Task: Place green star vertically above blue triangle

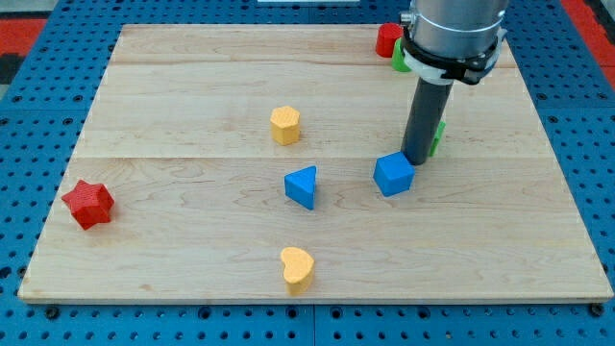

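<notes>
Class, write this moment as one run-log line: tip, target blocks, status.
my tip: against green block, shape hidden by rod | blue triangle: toward view's left of tip | blue cube: beside tip | placement: not yet done

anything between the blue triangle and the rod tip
Yes, in the camera view the blue cube sits between the blue triangle and my tip, with the tip right at the cube's upper right edge. The green star lies just behind the rod.
</notes>
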`<control>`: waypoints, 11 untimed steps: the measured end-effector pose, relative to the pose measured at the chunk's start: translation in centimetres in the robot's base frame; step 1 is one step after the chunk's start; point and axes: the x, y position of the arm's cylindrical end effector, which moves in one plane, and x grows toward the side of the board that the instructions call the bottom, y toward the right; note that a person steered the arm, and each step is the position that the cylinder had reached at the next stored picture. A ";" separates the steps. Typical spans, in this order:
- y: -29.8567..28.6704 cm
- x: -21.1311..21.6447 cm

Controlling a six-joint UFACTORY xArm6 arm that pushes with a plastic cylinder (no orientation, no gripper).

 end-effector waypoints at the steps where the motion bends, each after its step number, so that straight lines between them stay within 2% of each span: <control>1: 5.1 0.6; 2: 7.6 -0.8; 3: 4.1 -1.8; 4: -3.1 -2.4; 5: -7.6 -3.8; 6: -2.9 -6.3; 7: -1.8 -5.5; 8: -1.8 -9.1; 9: -0.5 -10.6; 10: 3.9 -11.1; 11: 0.9 -11.3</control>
